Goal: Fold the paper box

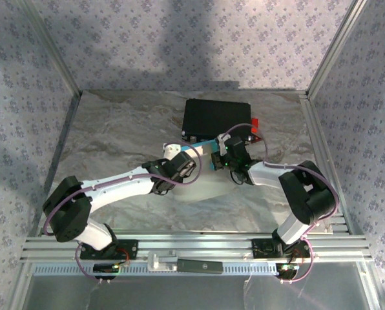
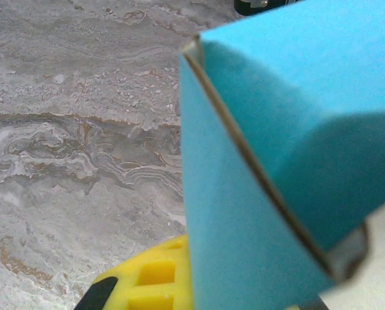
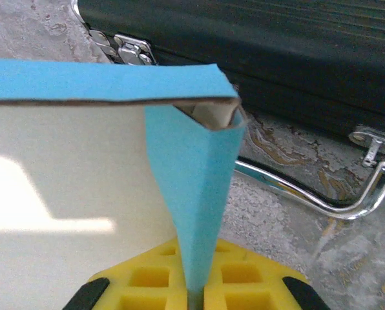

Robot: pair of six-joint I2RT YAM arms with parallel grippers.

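Left hand (image 1: 187, 166) and right hand (image 3: 196, 287) tight on thin, creased cyan-white paper box (image 2: 238, 232)

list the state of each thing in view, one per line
paper box, partly folded, white inside showing, held between both end effectors
left end effector, shut on the paper box
right end effector, shut on a cyan panel of the paper box
black hard case, closed, lying flat on the table
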